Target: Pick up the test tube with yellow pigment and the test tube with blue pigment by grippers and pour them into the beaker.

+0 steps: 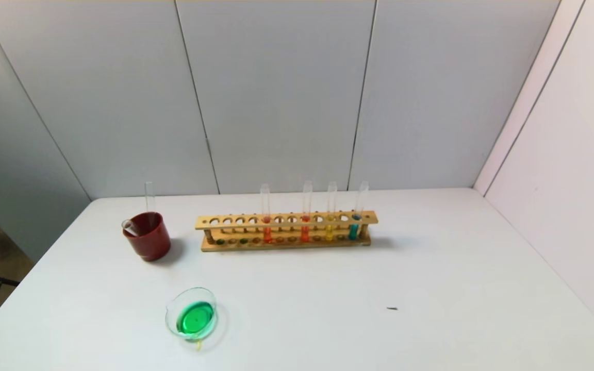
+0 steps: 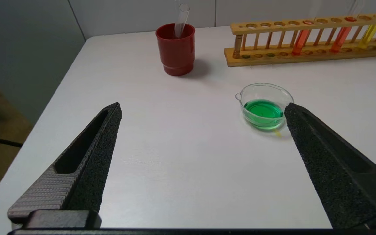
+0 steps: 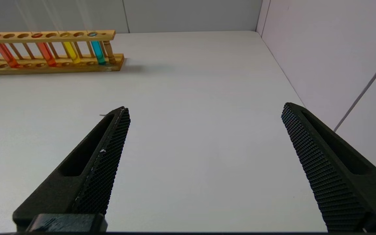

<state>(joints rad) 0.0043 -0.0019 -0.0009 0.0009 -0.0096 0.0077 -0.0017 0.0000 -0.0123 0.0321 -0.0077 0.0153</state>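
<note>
The setting is a small laboratory-style test cell: a plain white bench [image 1: 431,268] enclosed at the back and on the right by bare grey-white panel walls [image 1: 276,93]. Chemistry glassware marks it as a lab, namely a wooden test tube rack [image 1: 286,230] holding upright tubes of orange, yellow and blue-green liquid, and a low glass beaker [image 1: 192,314] containing green liquid. A dark-red cup [image 1: 147,236] holding empty glass tubes stands beside the rack.

Clear glass beaker [image 1: 192,314]; seemingly wooden rack [image 1: 286,231].
</note>
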